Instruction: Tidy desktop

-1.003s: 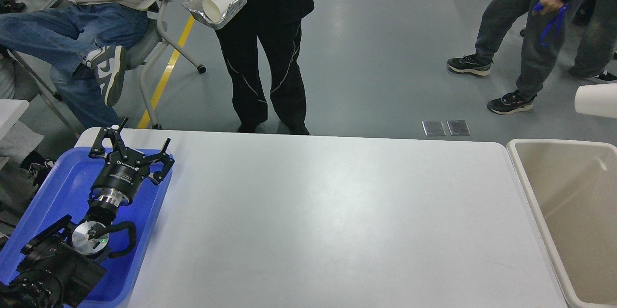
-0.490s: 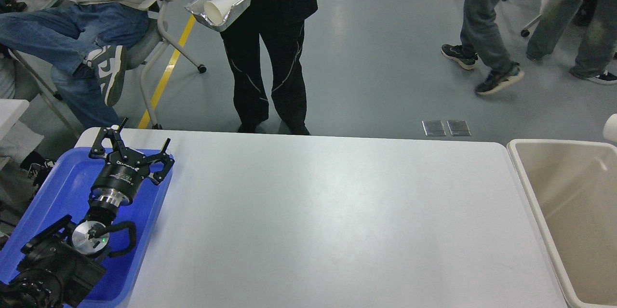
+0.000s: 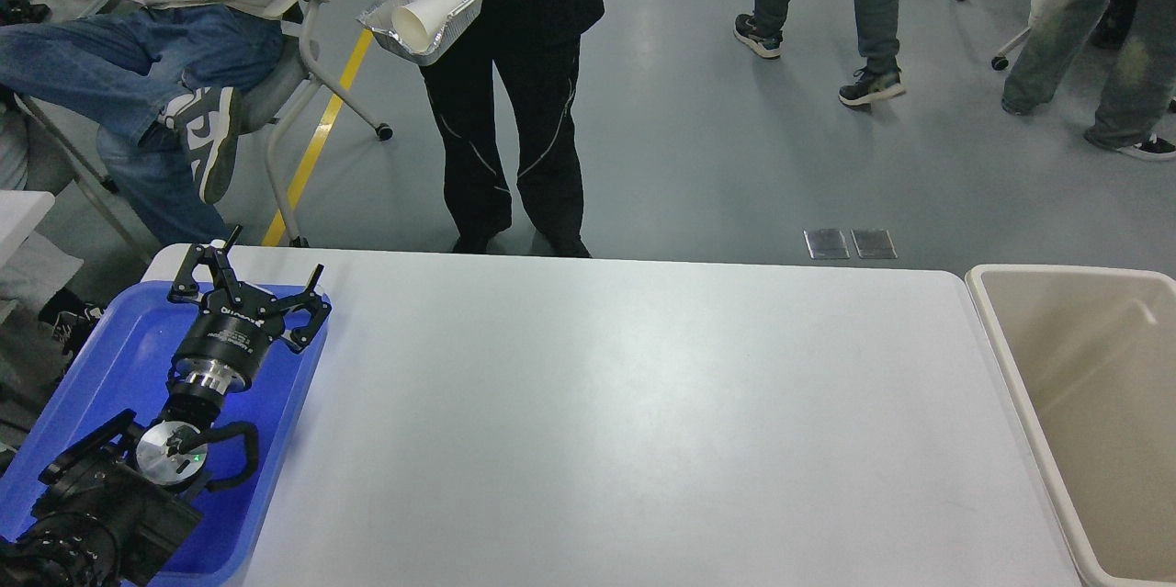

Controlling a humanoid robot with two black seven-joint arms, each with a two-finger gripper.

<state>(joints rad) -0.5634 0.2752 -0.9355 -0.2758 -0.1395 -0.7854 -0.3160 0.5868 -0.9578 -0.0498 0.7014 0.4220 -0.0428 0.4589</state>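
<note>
Head view, the only one. The counter (image 3: 625, 422) fills the middle, wide white-grey top with rounded corners, and nothing loose shows on its bare surface. Left hand (image 3: 250, 286) hangs over the blue tray (image 3: 110, 366) at the counter's left end, fingers spread wide, released, gripping nothing. Right hand not in view, can't say anything about it. Beige bin (image 3: 1084, 403) sits just beside the counter's right edge, looks empty inside.

Task-wise, judging from this, the counter looks tidied or not yet loaded; no item within reach to pick.

Risks: a person in black (image 3: 514, 82) stands close to the far edge of the counter holding a foil tray (image 3: 424, 10) with a white paper cup (image 3: 424, 16) lying in it. If they lean in to put things down while the arm swings out, hand and person could collide. The left arm is well above the blue tray, so a sideways move should clear the tray's rim.

Around: seated person (image 3: 165, 27) on a wheeled chair (image 3: 303, 82) far left, other people walking at the back right. Yellow floor line (image 3: 317, 141) behind. Nothing blocks the path across the counter itself.
</note>
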